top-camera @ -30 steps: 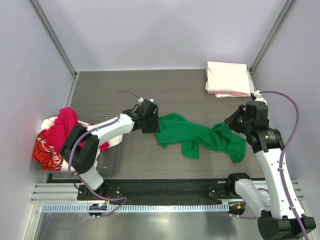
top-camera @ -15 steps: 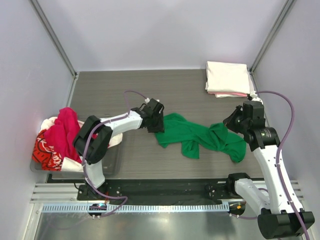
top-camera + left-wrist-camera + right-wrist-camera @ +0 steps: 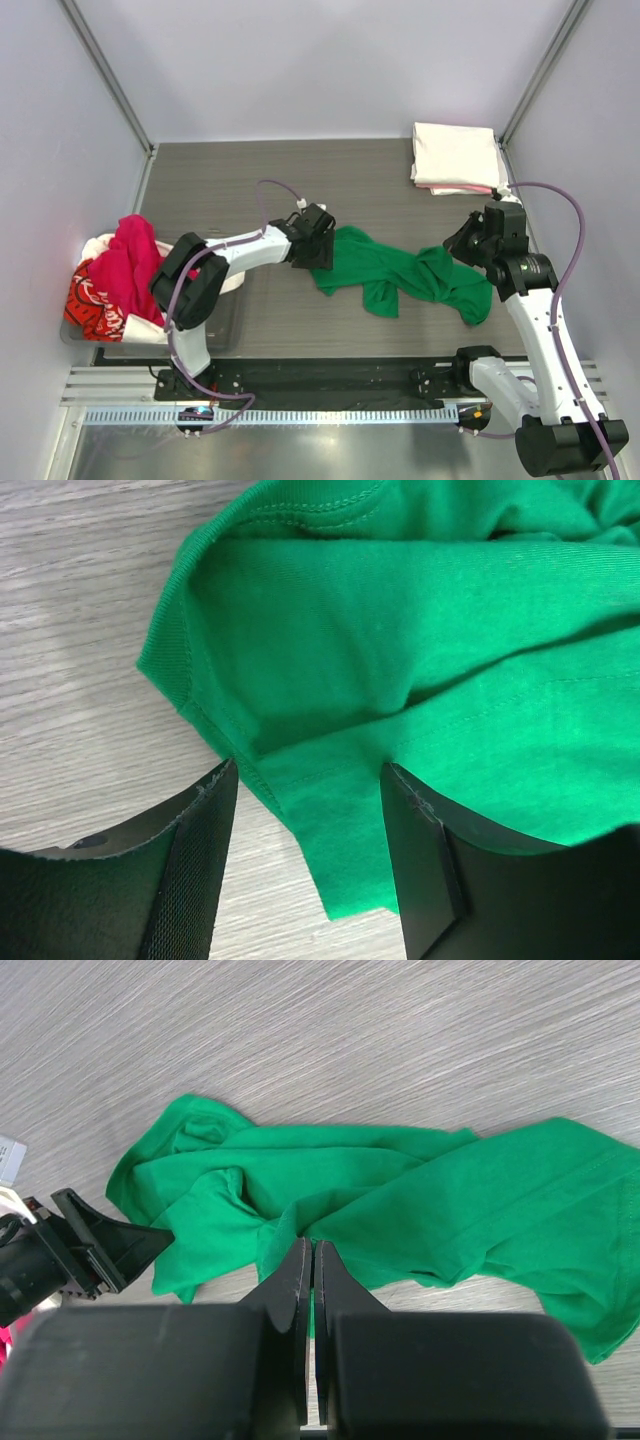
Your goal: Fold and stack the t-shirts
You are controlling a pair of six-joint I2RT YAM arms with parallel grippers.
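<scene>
**A:** Top view first?
**B:** The crumpled bright green cotton t-shirt (image 3: 400, 272) lies mid-way across the grey wood-grain table (image 3: 220, 180), its long axis running 10 to 4 o'clock. The left gripper (image 3: 318, 250) is at its 10 o'clock end and nearer. The right gripper (image 3: 458, 240) hovers over the far end.
**A:** Left wrist?
**B:** Jaws spread, straddling the stitched hem; the cloth runs off toward 1 o'clock.
**A:** Right wrist?
**B:** Fingers (image 3: 290, 1280) clenched together, gripping nothing I can see; the shirt spreads toward 12 o'clock.
**A:** Versus 1 second ago?
**B:** The left gripper has slid toward 4 o'clock onto the hem. The right has barely shifted.
</scene>
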